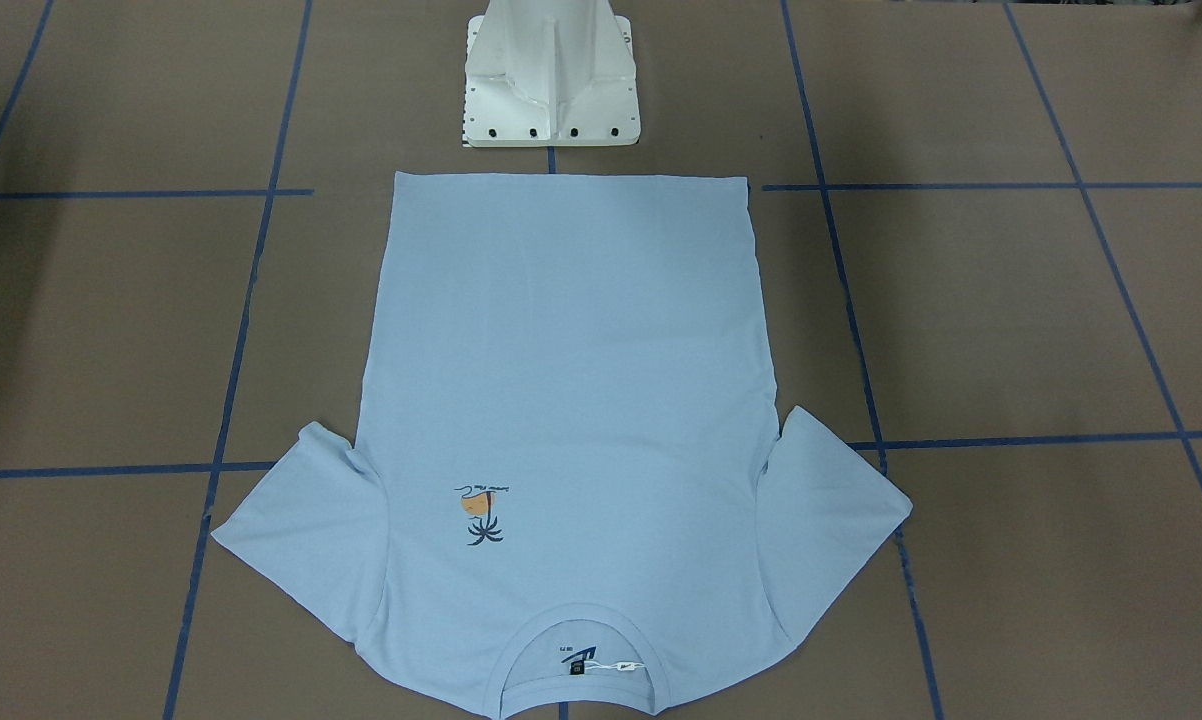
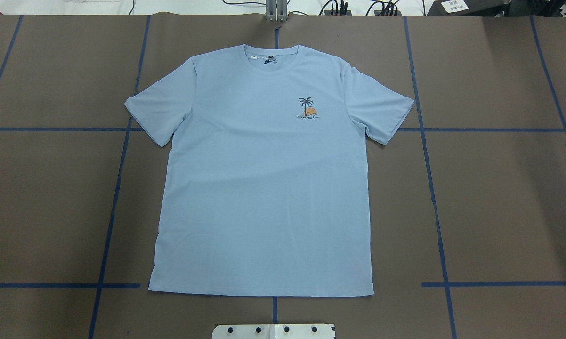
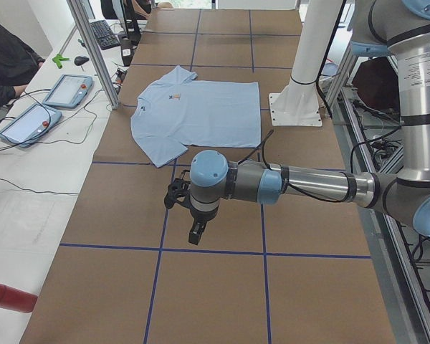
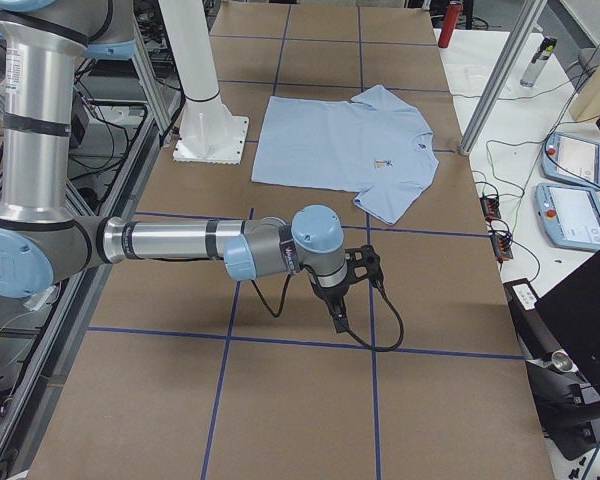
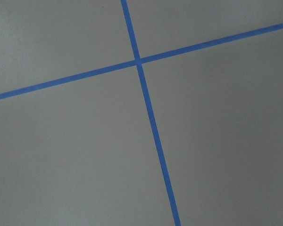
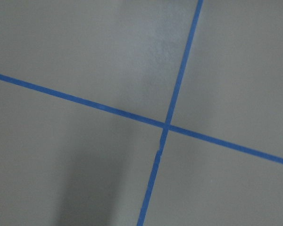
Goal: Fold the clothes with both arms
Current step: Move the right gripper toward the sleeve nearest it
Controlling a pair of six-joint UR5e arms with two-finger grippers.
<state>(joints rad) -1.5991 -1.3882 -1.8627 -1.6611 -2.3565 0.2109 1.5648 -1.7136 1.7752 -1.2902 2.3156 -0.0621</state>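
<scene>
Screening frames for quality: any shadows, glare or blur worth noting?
Front-facing view: a soft shadow darkens the table at the picture's left. Overhead view: the T-shirt is evenly lit, no glare. Right wrist view: slightly soft, shadow lower left of the tape cross.

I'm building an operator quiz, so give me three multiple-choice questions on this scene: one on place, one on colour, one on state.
1. Which part of the T-shirt lies nearest the white pedestal base? A collar B hem C sleeve
2. What colour are the tape lines on the table? A red B blue C yellow
3. How does the T-shirt lie? A folded in half B bunched up C spread flat
Answers: 1 B, hem runs beside the base; 2 B, blue in every view; 3 C, both sleeves out, no fold.
</scene>
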